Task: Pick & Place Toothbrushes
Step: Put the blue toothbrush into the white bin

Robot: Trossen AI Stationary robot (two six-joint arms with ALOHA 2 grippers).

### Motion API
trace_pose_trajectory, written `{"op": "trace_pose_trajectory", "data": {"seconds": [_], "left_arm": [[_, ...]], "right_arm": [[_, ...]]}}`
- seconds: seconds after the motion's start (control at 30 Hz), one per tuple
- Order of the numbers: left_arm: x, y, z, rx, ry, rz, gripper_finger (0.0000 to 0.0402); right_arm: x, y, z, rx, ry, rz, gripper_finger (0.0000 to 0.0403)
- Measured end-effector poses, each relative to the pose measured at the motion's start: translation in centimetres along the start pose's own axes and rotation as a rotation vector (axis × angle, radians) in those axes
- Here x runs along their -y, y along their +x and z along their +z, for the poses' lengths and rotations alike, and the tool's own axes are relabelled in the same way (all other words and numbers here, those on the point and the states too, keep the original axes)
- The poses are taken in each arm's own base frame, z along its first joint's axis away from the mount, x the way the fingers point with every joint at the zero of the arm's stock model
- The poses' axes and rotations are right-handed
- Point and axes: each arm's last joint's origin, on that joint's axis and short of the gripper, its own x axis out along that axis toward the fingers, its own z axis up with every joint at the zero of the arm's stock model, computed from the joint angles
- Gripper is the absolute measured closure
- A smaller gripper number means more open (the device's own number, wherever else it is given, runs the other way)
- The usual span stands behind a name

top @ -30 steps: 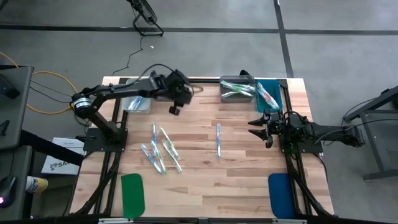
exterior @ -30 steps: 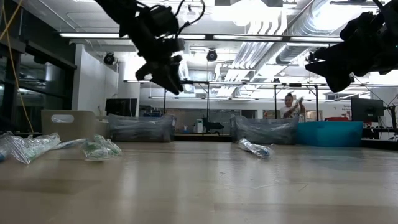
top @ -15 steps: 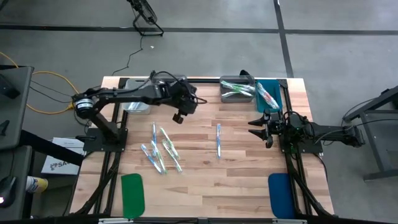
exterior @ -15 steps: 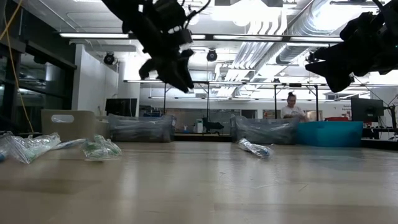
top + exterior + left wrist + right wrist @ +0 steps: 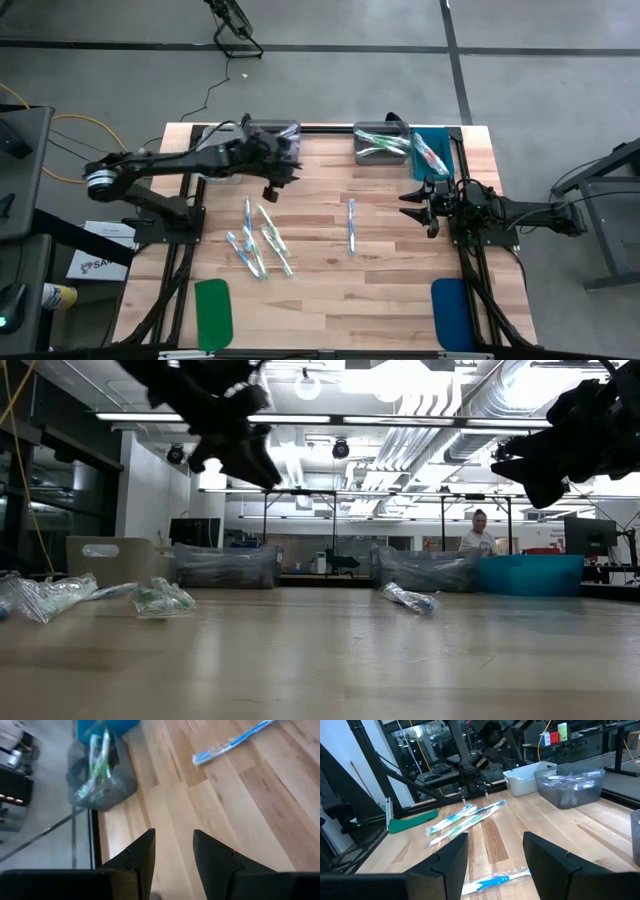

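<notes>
Several clear-wrapped toothbrushes [image 5: 258,238] lie flat in a cluster on the table's left half. A single blue one [image 5: 352,224] lies near the middle, and it also shows in the left wrist view as a blue toothbrush [image 5: 232,742]. More toothbrushes fill a grey bin [image 5: 381,145] and a blue bin [image 5: 435,155] at the far edge. My left gripper [image 5: 271,189] hangs open and empty above the table, between the far bins and the cluster. My right gripper [image 5: 410,200] waits open and empty above the table's right side.
A white bin [image 5: 220,166] and another grey bin [image 5: 276,134] stand at the far left. A green pad [image 5: 213,311] and a blue pad [image 5: 450,312] lie at the near edge. Bare wood shows between the cluster and the single brush. A person [image 5: 478,532] is far behind the table.
My left gripper swung a little toward the table's right and near edge. It then came back toward the left and rose slightly as the arm drew back toward its base. The right arm and the toothbrushes kept still.
</notes>
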Motion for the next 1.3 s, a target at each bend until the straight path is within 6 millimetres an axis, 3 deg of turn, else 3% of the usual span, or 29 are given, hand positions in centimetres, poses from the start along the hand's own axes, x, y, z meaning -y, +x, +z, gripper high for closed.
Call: {"op": "trace_pose_trajectory", "data": {"seconds": [0.17,0.33,0.47,0.63,0.73,0.87,1.07,1.3], "left_arm": [[1.7,-2.3,-1.5,0.086,0.0,0.084,0.0275],[3.0,-4.5,-3.1,0.132,0.01,0.16,0.0275],[4.0,-6.2,-3.9,0.148,0.004,0.181,0.0275],[5.3,-8.5,-5.0,0.165,0.012,0.198,0.0275],[6.3,-9.8,-5.7,0.177,0.004,0.208,0.0275],[7.7,-10.9,-6.8,0.22,-0.006,0.22,0.0275],[8.8,-12.1,-7.5,0.29,-0.024,0.208,0.0275],[9.0,-13.1,-7.6,0.349,-0.079,0.228,0.0275]], "right_arm": [[0.0,0.0,0.0,0.004,0.012,0.007,0.022],[-0.2,0.0,0.1,0.002,0.149,0.055,0.022],[0.1,0.1,0.3,0.057,0.323,-0.051,0.022],[0.0,0.7,0.1,-0.024,0.443,-0.109,0.0225],[-0.6,1.4,1.4,-0.041,0.472,-0.163,0.0241],[-1.8,3.2,3.4,-0.099,0.502,-0.207,0.0267],[-3.8,7.4,6.3,-0.207,0.592,-0.292,0.0307],[-5.6,12.4,6.8,-0.465,0.735,-0.441,0.035]]}}
